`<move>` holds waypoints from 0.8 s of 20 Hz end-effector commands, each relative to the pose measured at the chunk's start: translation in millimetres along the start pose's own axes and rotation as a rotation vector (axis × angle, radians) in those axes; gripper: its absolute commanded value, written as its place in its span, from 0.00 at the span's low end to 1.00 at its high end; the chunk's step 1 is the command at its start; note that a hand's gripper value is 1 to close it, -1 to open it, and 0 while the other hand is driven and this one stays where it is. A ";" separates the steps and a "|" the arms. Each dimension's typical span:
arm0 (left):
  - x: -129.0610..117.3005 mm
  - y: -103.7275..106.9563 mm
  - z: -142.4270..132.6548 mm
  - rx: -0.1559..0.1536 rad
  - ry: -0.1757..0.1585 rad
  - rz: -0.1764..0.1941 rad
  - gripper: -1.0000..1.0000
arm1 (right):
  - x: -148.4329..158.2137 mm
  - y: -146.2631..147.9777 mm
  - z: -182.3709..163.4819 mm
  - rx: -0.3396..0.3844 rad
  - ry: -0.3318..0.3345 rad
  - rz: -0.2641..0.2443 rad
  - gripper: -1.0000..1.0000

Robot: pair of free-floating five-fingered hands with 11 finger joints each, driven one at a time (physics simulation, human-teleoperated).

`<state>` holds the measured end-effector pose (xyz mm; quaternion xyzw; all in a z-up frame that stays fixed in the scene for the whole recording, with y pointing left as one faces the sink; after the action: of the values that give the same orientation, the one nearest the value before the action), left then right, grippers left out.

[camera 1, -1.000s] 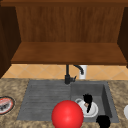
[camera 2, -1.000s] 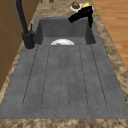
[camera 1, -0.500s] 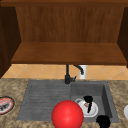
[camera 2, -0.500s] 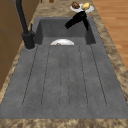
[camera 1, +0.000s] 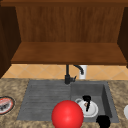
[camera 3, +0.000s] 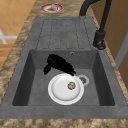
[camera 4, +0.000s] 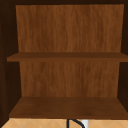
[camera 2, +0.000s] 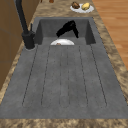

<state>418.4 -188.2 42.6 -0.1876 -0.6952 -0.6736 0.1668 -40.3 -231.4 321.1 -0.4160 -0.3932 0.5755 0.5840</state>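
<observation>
Sink basin with both hands. In the right side view we see the left hand hanging above the far edge of the white plate, which lies flat on the basin floor just beside the drain. The hand's fingers are stretched out loosely toward the back wall, with the thumb drooping. They close on nothing, and we cannot tell whether they touch the plate. A small brown morsel rests on the plate, right of its centre and near the fingertips.

In the front view the same hand points down over the plate. In the left side view it arches above the plate's rim.

We mark the right hand at the lower edge of the front view, near the basin's front right corner. We cannot tell how its fingers are set.

A red ball shows in front of the ribbed drainboard. The black faucet stands behind the sink. A red-rimmed dish sits on the counter to the left, and a dish of food sits beyond the basin. Bare wooden shelves hang above
</observation>
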 end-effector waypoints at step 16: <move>-164.8 -60.0 -12.3 -0.009 0.008 0.105 0.00 | 0.0 0.0 0.0 0.000 0.000 0.000 0.50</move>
<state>515.1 -202.9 -73.8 -0.2018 -0.6915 -0.6696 0.1810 -40.3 -231.4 321.1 -0.4160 -0.3932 0.5755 0.5840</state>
